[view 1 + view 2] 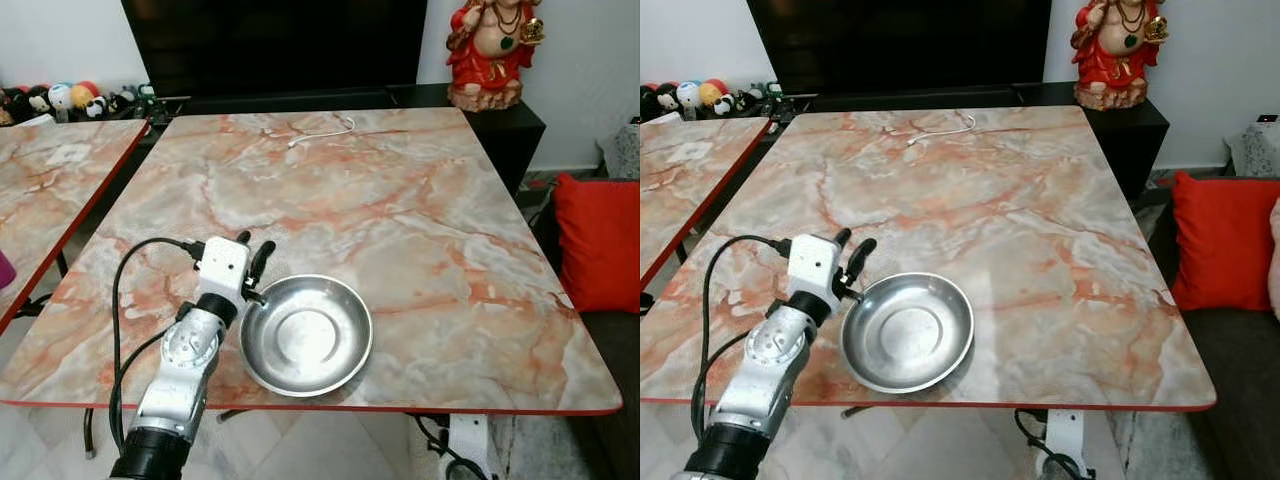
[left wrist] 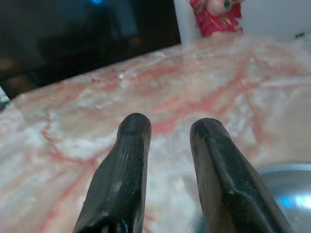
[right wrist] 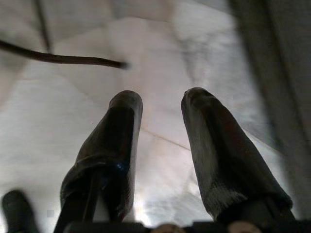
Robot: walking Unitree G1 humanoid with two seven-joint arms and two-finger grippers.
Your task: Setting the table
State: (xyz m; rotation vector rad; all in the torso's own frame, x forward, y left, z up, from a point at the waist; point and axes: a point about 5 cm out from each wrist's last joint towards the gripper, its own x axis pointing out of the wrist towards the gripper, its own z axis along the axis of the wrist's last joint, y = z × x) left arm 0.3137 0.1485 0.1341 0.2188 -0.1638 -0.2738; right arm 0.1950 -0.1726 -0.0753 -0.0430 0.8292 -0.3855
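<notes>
A shiny steel bowl (image 1: 305, 335) rests upright and empty on the pink marble table (image 1: 400, 180), close to its near edge. My left gripper (image 1: 253, 252) hovers just beyond the bowl's left rim, open, with nothing between its fingers. In the left wrist view the left gripper (image 2: 167, 124) points across the table top, and the bowl's rim (image 2: 286, 194) shows beside one finger. My right gripper (image 3: 160, 99) hangs open over pale floor tiles.
A white cable (image 1: 320, 130) lies on the table's far side. A second marble table (image 1: 50, 170) stands to the left across a narrow gap. Behind are a dark screen (image 1: 270, 45) and a red statue (image 1: 495, 50). A red cushion (image 1: 600, 240) sits at the right.
</notes>
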